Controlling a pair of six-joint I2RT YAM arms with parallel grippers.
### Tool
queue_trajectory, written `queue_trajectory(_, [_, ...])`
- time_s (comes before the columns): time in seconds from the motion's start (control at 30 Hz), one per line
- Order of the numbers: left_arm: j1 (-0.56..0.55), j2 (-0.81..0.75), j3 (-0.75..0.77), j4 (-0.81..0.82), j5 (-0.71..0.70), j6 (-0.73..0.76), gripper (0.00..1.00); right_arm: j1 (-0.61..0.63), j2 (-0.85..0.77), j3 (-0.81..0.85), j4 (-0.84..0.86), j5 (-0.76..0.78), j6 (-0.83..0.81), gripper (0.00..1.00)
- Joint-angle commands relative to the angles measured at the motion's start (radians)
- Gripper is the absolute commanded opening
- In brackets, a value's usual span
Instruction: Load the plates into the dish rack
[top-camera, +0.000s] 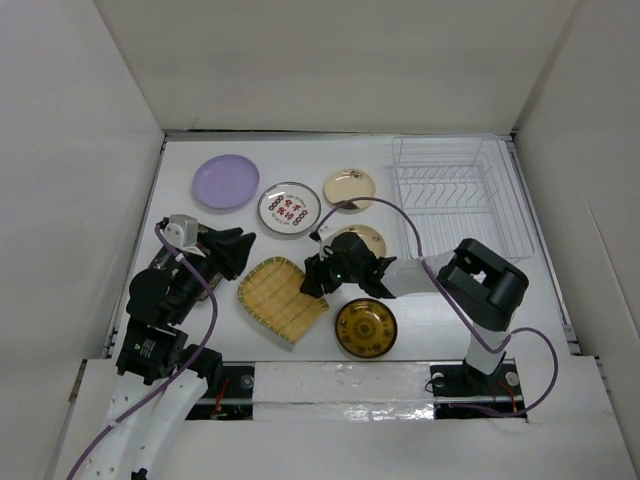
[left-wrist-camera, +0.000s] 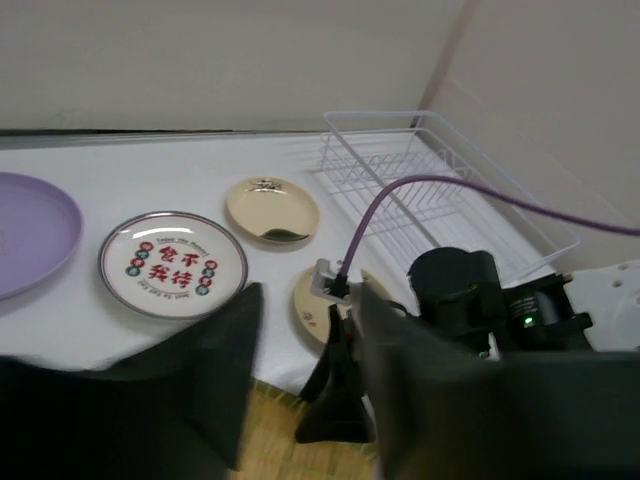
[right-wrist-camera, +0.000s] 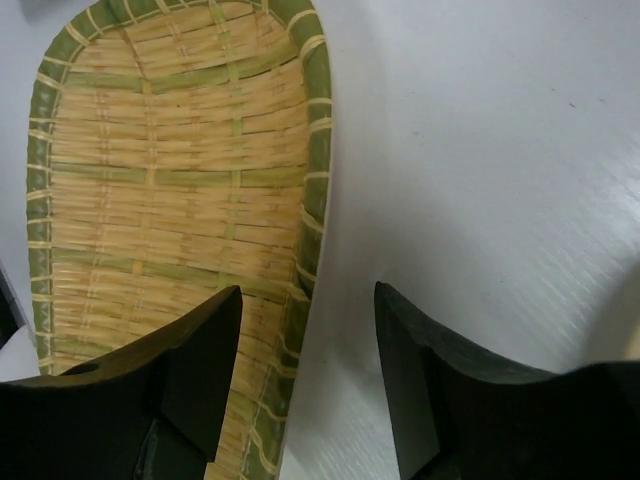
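The right gripper (right-wrist-camera: 308, 300), jaws apart, is straddling the rim of the yellow woven-look square plate (right-wrist-camera: 170, 180), one finger over bare white table (right-wrist-camera: 480, 150). The left gripper (left-wrist-camera: 308, 295) is hovering nearby, jaws spread. The clear wire dish rack (top-camera: 460, 195) is standing at the far right corner.

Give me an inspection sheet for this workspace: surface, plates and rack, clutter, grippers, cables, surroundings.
Surface: white table, looks clean.
Job's things: dish rack at far right, no plates in it; lavender plate, patterned white plate, far cream-gold plate, near cream-gold plate (partly hidden), dark gold plate and woven yellow plate lie flat on the table.
Clutter: nothing seen.
Grippers: left gripper, jaws open, holding nothing; right gripper, jaws open astride the woven yellow plate's edge.
Cables: right cable arches over the plates; left cable hangs at the near left.
Surroundings: plain white walls on three sides.
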Motion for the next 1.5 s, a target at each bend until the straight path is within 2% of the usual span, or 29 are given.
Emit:
queue_trajectory(0.0, [0.006, 0.009, -0.004, 0.048, 0.006, 0.008, 0.19, 0.012, 0.024, 0.006, 0.111, -0.058, 0.043, 0.54])
queue_trajectory(0.07, [0.006, 0.003, -0.004, 0.047, 0.008, 0.008, 0.04, 0.012, 0.047, 0.009, 0.124, -0.078, 0.052, 0.44])
queue_trajectory(0.1, [0.006, 0.001, -0.002, 0.048, 0.008, 0.008, 0.0, 0.012, 0.053, 0.01, 0.128, -0.087, 0.061, 0.25])
queue_trajectory(0.2, [0.006, 0.001, -0.001, 0.044, 0.012, 0.006, 0.0, 0.012, 0.031, -0.008, 0.159, -0.086, 0.083, 0.0])
queue_trajectory(0.3, [0.006, -0.004, 0.001, 0.034, 0.003, 0.006, 0.01, -0.015, -0.074, -0.045, 0.184, -0.086, 0.109, 0.0])
queue_trajectory(0.4, [0.006, -0.014, 0.003, 0.036, 0.0, 0.008, 0.13, -0.07, -0.24, -0.056, 0.119, -0.032, 0.098, 0.0])
queue_trajectory(0.5, [0.006, -0.028, 0.003, 0.03, 0.003, 0.008, 0.18, -0.168, -0.417, -0.042, 0.027, 0.068, 0.068, 0.0])
queue_trajectory(0.7, [0.006, -0.085, 0.003, 0.037, 0.031, 0.005, 0.19, -0.382, -0.642, 0.042, -0.106, 0.334, -0.003, 0.0])
queue_trajectory(0.73, [0.006, -0.102, 0.003, 0.039, 0.034, 0.005, 0.19, -0.423, -0.672, 0.058, -0.119, 0.468, -0.049, 0.0])
queue_trajectory(0.8, [0.006, -0.119, 0.004, 0.044, 0.037, 0.003, 0.2, -0.472, -0.685, 0.093, -0.129, 0.595, -0.084, 0.0])
queue_trajectory(0.83, [0.006, -0.138, 0.006, 0.045, 0.034, 0.004, 0.21, -0.521, -0.687, 0.098, -0.117, 0.709, -0.115, 0.0])
queue_trajectory(0.97, [-0.039, -0.207, 0.009, 0.037, -0.008, 0.009, 0.23, -0.685, -0.647, 0.142, -0.053, 0.819, -0.155, 0.0])
queue_trajectory(1.1, [-0.059, -0.235, 0.009, 0.036, -0.002, 0.011, 0.23, -0.84, -0.572, 0.22, -0.073, 0.841, -0.257, 0.0])
queue_trajectory(1.2, [-0.069, -0.261, 0.007, 0.034, -0.002, 0.011, 0.23, -0.922, -0.514, 0.323, -0.131, 0.835, -0.409, 0.0])
queue_trajectory(1.33, [-0.08, -0.278, 0.006, 0.036, 0.0, 0.011, 0.24, -0.979, -0.469, 0.413, -0.183, 0.856, -0.634, 0.0])
queue_trajectory(1.47, [-0.08, -0.283, 0.007, 0.033, -0.003, 0.012, 0.24, -1.014, -0.437, 0.458, -0.237, 0.784, -0.72, 0.0])
